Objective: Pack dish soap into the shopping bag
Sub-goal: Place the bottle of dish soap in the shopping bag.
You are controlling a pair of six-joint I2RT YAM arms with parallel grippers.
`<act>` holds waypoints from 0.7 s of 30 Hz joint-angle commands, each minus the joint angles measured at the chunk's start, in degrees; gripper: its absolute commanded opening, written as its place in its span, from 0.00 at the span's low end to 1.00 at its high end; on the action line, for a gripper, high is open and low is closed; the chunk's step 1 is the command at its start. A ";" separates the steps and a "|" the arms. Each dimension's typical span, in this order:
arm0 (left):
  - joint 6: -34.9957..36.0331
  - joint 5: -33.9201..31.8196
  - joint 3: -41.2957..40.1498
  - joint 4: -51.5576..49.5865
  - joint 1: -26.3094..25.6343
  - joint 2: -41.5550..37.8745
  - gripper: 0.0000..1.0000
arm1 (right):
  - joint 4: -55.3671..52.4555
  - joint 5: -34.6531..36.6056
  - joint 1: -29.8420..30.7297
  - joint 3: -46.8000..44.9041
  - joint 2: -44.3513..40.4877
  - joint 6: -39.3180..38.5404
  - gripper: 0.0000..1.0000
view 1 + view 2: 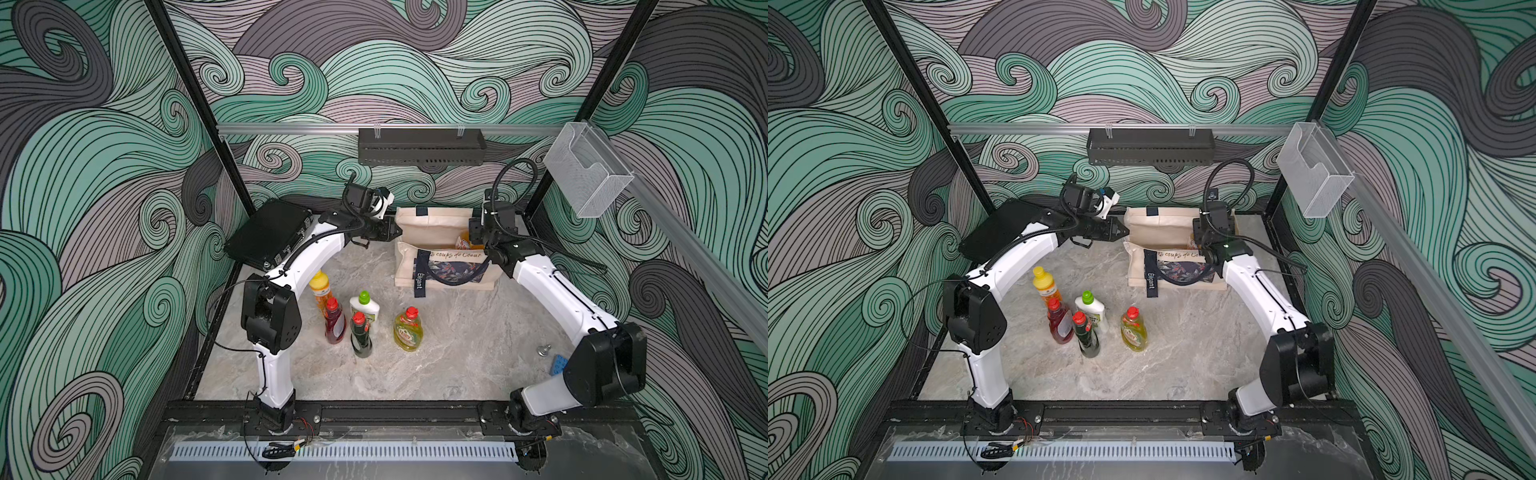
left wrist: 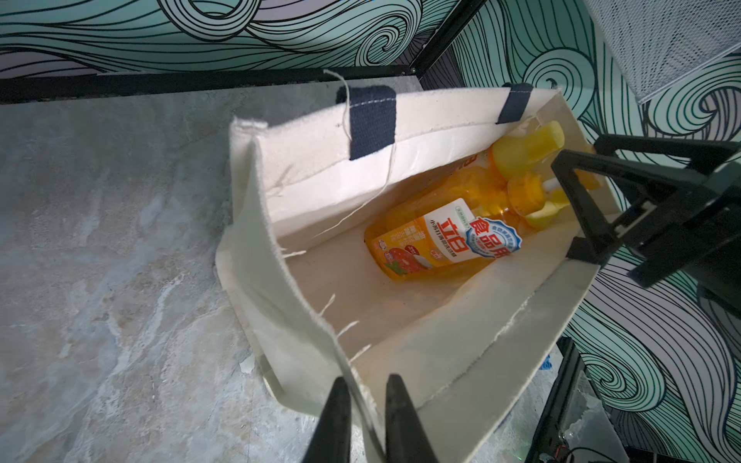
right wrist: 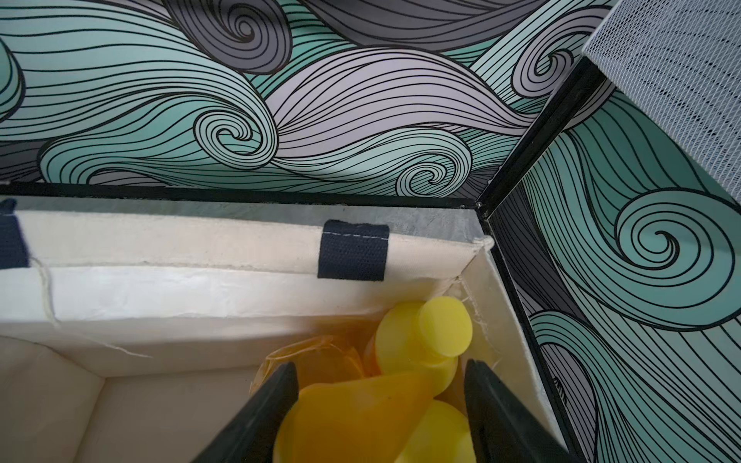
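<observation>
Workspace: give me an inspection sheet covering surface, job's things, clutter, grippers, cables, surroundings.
Surface: marbled grey tabletop.
Job's things: shopping bag upright, open, orange bottles lying inside; yellow-capped bottle, red bottle, white bottle, dark-green bottle, yellow bottle standing outside.
Clutter: black case, metal part, blue block.
Grippers: left gripper slightly open around bag's rim; right gripper open above packed bottles.
Cables: black hose looped above right arm; thin wires at bases.
Surroundings: wave-pattern walls, black rack, clear holder.

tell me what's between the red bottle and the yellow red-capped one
In both top views, the dark-green bottle, with the white green-capped bottle just behind it, stands between the red bottle and the yellow red-capped bottle.
</observation>
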 commanded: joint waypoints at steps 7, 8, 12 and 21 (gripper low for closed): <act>0.66 -4.42 -2.40 -2.54 2.82 -8.28 0.38 | -5.73 -6.72 -0.17 4.93 -9.06 0.45 0.75; 0.19 -4.97 -2.96 -2.75 3.55 -9.61 0.38 | -6.90 -8.37 0.06 5.09 -9.56 0.28 0.75; -0.16 -7.21 -6.39 -2.44 6.05 -15.45 0.44 | -9.96 -12.57 1.82 6.77 -10.73 0.03 0.76; -1.66 -8.62 -12.93 -4.01 12.94 -25.17 0.69 | -12.58 -18.15 8.44 9.25 -10.09 -3.00 0.81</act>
